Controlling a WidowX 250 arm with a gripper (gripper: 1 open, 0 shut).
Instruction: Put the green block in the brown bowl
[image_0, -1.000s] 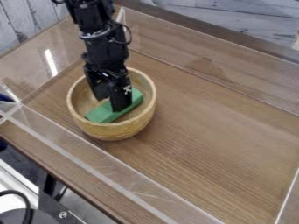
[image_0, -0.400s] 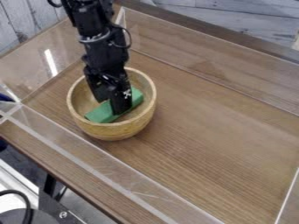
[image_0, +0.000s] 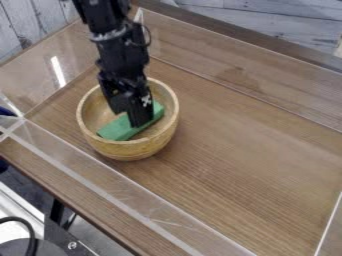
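Note:
The green block (image_0: 120, 128) lies inside the brown bowl (image_0: 134, 146), which sits on the left part of the wooden table. My gripper (image_0: 130, 106) reaches down into the bowl, its black fingers open and just over the block's far end. Nothing is held between the fingers. The arm hides part of the block and the bowl's far rim.
Clear plastic walls (image_0: 94, 185) fence the wooden table (image_0: 241, 130) on the near and left sides. Another clear plastic wall (image_0: 267, 40) runs along the back. Beyond the near wall the table drops off to the floor.
The gripper has risen slightly but is still inside the bowl. The green block stays lying in the bowl.

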